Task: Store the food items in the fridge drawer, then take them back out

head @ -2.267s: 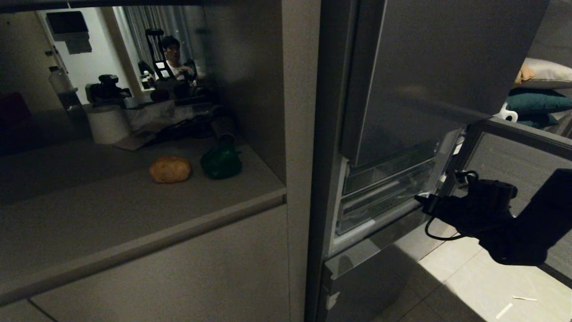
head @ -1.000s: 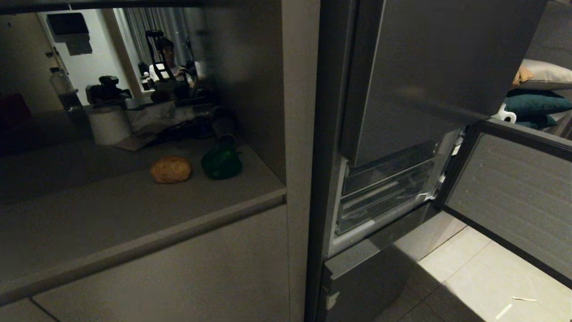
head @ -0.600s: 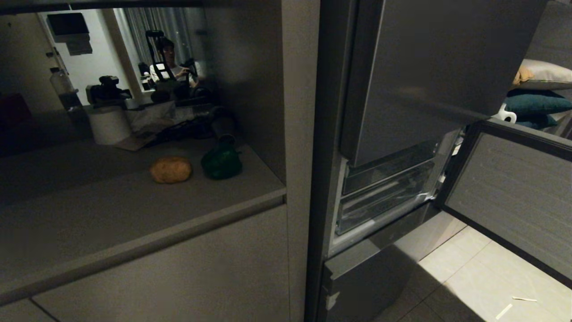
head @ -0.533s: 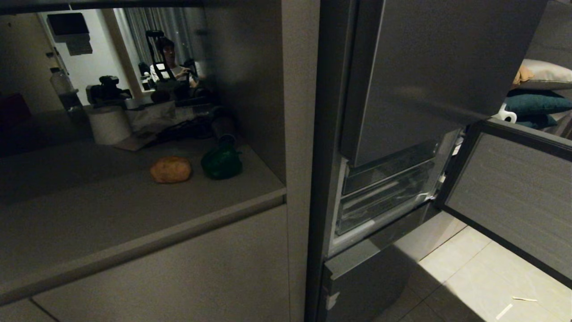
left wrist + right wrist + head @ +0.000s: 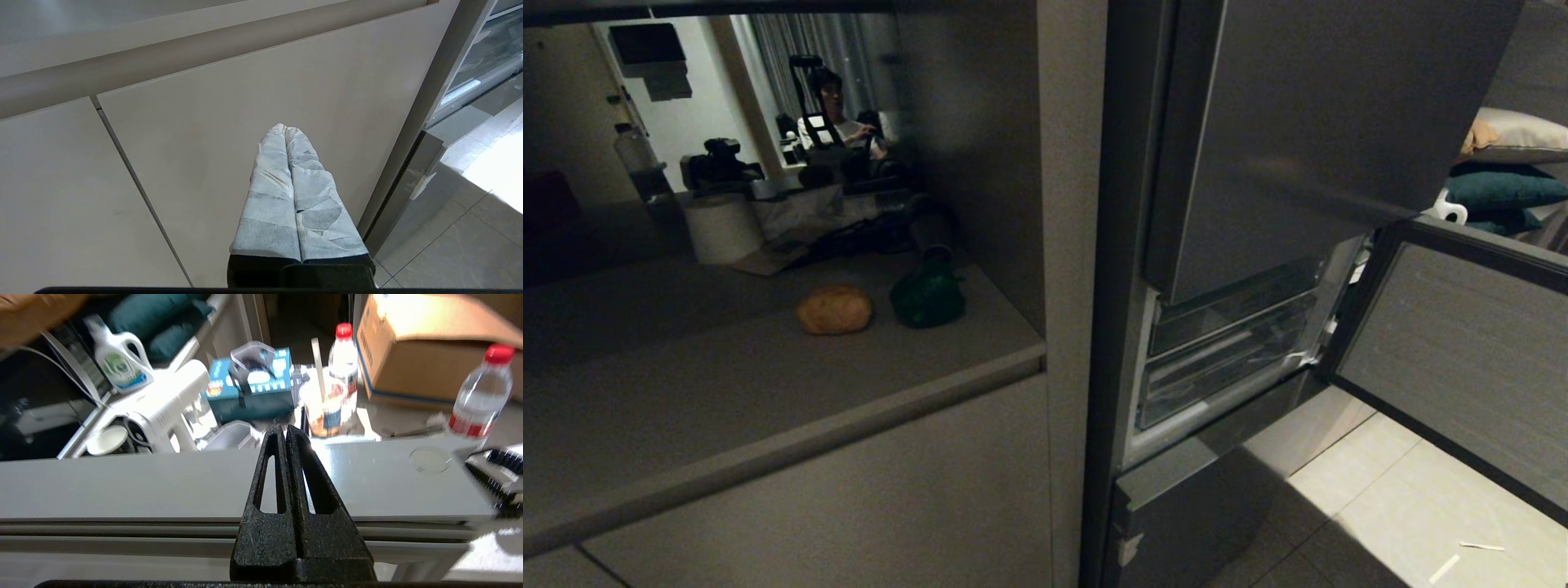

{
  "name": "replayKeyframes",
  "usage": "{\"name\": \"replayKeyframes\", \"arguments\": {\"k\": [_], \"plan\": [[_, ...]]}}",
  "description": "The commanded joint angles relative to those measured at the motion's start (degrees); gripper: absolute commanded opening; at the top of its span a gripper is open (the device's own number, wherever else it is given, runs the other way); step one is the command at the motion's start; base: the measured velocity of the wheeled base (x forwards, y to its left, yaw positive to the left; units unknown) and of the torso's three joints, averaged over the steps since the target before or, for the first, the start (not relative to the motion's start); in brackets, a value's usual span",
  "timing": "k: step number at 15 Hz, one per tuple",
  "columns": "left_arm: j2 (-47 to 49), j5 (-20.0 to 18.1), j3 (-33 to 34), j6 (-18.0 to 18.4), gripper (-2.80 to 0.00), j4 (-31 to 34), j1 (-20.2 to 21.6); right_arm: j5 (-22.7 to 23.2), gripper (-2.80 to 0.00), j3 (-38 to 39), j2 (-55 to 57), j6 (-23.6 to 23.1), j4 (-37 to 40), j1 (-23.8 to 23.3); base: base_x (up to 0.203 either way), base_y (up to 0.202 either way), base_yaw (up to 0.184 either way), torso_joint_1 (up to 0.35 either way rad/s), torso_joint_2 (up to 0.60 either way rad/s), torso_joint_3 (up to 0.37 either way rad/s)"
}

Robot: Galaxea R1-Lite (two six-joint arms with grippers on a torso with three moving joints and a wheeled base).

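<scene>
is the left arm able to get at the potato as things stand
Probably not yet: the left gripper, shut, sits low facing the cabinet front, below the counter where the potato rests. Nothing blocks the potato itself.

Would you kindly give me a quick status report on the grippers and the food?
Left gripper shut, empty, by the cabinet front. Right gripper shut, empty. Potato and pepper on the counter. Fridge door open.

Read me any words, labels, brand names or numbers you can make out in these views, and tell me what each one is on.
No text is legible.
Teal printed box: printing blurred, unreadable.
White jug with green and blue label: label blurred.
Two clear red-capped bottles: red label bands unreadable.
Brown cardboard carton: no print legible.
Tan potato, green bell pepper, fridge drawers: no markings.
</scene>
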Motion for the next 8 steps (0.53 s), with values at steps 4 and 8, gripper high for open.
{"name": "replayKeyframes", "arguments": {"k": [4, 8], "plan": [[0.07, 0.00, 0.00, 0.00, -2.80, -0.08, 0.03, -0.06, -2.80, -2.44, 4.03, 0.19, 1.38, -0.17, 0.000, 0.000, 0.000, 0.000, 0.00, 0.000], [0.07, 0.00, 0.00, 0.00, -2.80, 0.00, -0.02, 0.01, -2.80, -1.12, 2.02, 0.32, 5.33, -0.38, 0.000, 0.000, 0.000, 0.000, 0.00, 0.000]]}}
